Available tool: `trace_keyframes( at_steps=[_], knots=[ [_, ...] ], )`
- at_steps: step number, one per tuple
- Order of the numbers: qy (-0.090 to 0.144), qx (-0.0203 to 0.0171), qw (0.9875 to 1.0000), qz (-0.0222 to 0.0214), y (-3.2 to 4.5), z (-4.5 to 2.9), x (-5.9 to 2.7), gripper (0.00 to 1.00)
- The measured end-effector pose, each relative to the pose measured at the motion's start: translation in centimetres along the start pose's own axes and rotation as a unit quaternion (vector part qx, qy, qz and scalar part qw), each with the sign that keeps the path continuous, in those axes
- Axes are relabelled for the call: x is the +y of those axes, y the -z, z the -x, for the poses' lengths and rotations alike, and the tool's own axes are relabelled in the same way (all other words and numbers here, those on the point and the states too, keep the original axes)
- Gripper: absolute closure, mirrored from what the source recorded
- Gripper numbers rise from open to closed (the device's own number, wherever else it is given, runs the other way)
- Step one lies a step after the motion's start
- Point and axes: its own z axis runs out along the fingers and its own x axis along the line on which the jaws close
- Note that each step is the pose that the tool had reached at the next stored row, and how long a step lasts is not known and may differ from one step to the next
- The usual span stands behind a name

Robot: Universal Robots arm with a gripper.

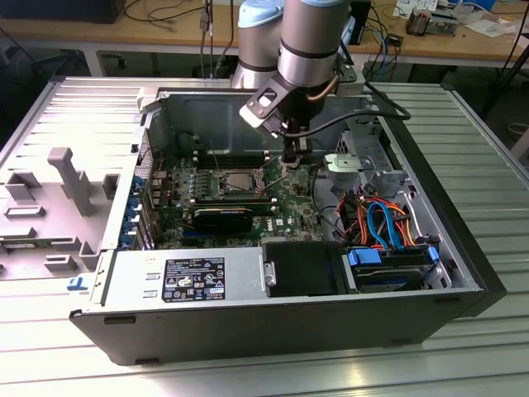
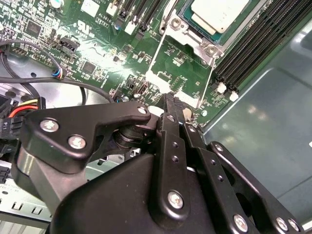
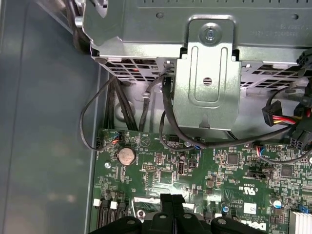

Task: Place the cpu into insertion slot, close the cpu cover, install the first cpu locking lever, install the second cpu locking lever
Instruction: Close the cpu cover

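Spot a black-and-white label sticker (image 1: pixel 194 279) on the grey metal box at the front of the open computer case (image 1: pixel 248 331). Note also white lettering printed on the green motherboard (image 3: pixel 161 170) in the first wrist view.

Find the cpu (image 2: pixel 219 12) well inside the case, seated in the insertion slot (image 2: pixel 192 25). Small and square, with a smooth silvery-grey top facing up. Lies flat, level with the board, sides parallel to the long black memory slots (image 2: pixel 263 44) just beside. Being square, has no long axis to speak of.

See the cpu cover (image 2: pixel 187 43), a thin silver frame with a cut-out centre. Stands open, off the chip, reaching from the slot's edge toward the gripper (image 2: pixel 171 100), with green board visible through the opening. Flat or tilted, cannot tell.

Notice the matte black fingers (image 3: pixel 166 207) pressed together with only a thin seam between, gripping nothing. Tips just over the board at the cover's far end; touching it or not, cannot tell.
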Motion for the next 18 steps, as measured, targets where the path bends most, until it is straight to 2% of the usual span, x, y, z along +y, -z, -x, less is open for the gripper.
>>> trace_keyframes(
  at_steps=[18],
  knots=[
    [0.000, 0.0001, 1.0000, -0.0006, -1.06, 0.16, 0.74, 0.89]
  ],
)
